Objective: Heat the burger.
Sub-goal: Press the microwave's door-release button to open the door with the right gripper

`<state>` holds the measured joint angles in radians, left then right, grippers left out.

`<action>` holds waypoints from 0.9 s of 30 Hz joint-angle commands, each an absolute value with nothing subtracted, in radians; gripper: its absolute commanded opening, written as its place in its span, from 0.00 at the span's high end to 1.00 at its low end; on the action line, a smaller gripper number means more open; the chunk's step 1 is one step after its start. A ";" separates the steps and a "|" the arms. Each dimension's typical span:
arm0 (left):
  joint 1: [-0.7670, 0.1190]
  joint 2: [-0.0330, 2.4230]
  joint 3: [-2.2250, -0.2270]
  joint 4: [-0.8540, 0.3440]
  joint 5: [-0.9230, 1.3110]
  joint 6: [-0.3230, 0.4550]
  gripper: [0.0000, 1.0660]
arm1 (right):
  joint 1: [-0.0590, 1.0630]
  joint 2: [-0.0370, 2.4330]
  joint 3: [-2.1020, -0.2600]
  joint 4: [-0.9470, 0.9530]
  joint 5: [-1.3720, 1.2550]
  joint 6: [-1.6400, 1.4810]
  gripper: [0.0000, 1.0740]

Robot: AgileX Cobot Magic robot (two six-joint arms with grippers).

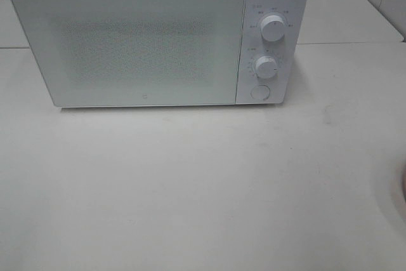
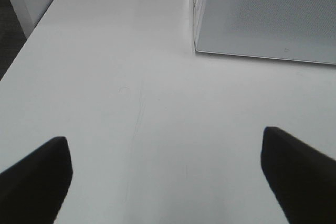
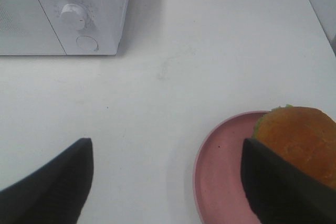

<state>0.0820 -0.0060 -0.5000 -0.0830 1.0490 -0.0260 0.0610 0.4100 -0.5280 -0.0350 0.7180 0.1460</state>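
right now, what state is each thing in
microwave door: shut
pink plate: flat on the table, carrying the burger
burger: whole, bun on top, not gripped
left gripper: open, empty
right gripper: open, empty

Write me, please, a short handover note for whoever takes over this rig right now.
Left gripper: open, empty, over the bare table near the microwave.
Right gripper: open, empty, still well above the table.
The burger sits on the pink plate, off to the front right of the microwave.
Done: nothing that shows; the microwave door is shut and the burger is not yet picked up.
Left: open the door, put the burger inside, shut the door, and start the heating.
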 commanded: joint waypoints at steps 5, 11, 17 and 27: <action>0.079 -0.026 -0.499 -0.082 1.034 -0.028 0.16 | 0.053 0.546 -0.463 -0.034 0.511 0.138 0.30; 0.079 -0.026 -0.499 -0.082 1.034 -0.028 0.16 | 0.053 0.611 -0.442 -0.034 0.425 0.138 0.30; 0.079 -0.026 -0.499 -0.082 1.034 -0.028 0.16 | 0.053 0.733 -0.422 -0.029 0.288 0.143 0.30; 0.079 -0.026 -0.499 -0.082 1.034 -0.028 0.16 | 0.053 0.939 -0.420 -0.062 0.024 0.146 0.30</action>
<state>0.0820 -0.0060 -0.5000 -0.0830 1.0490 -0.0260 0.0600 0.8950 -0.4260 -0.0240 0.1140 0.1460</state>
